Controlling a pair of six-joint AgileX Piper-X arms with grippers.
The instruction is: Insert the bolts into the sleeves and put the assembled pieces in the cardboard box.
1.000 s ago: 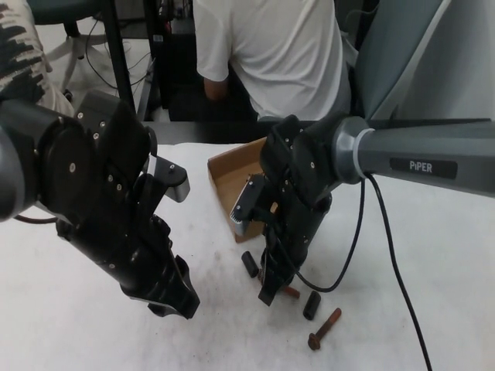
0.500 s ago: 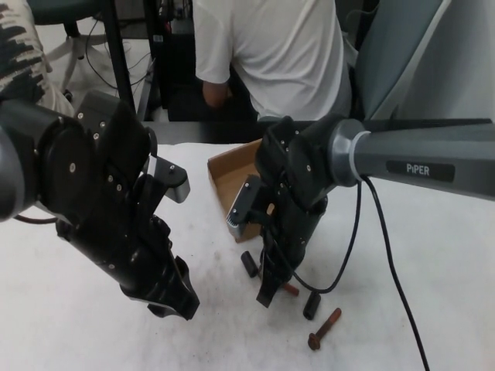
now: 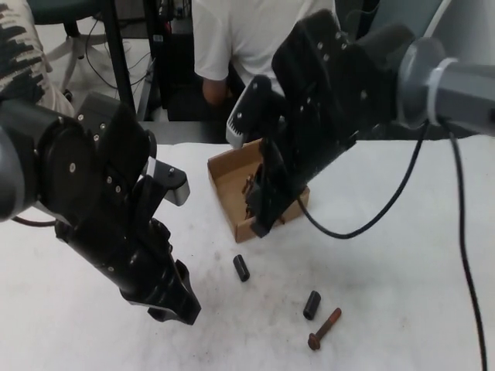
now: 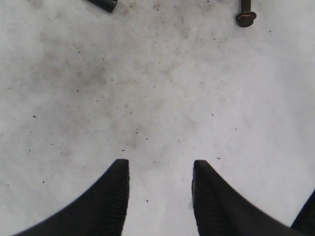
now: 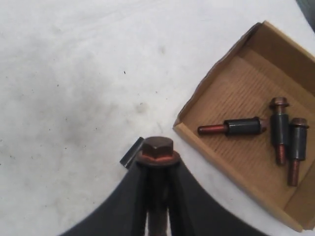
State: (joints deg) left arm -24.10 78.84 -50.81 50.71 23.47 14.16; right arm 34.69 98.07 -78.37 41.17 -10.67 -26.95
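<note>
One bolt (image 5: pixel 157 149) is off the bench (image 3: pixel 402 255) versus a second ago. It lay by the right gripper (image 5: pixel 157 166) among the loose parts. Now it's pinched between the fingers, head past the tips, shank hidden between them. The right arm has come up from low over the parts to above the near wall of the cardboard box (image 5: pixel 216 81).

The nearer sleeve (image 3: pixel 241 268) sits slightly shifted from where it was. The second sleeve (image 3: pixel 312 304) and the loose bolt (image 3: pixel 324 328) just beside it haven't moved. The left arm is unchanged: left gripper (image 4: pixel 160 169) low over bare bench, fingers parted at a moderate gap, nothing between them.

The box holds three assembled pieces (image 5: pixel 241 128), one crosswise to the other two, which lie side by side.

Obstructions: in the high view the right arm and gripper cover much of the box interior. In the right wrist view only the edge of a sleeve on the bench is hidden, with most of the sleeve showing beside the bolt head.
</note>
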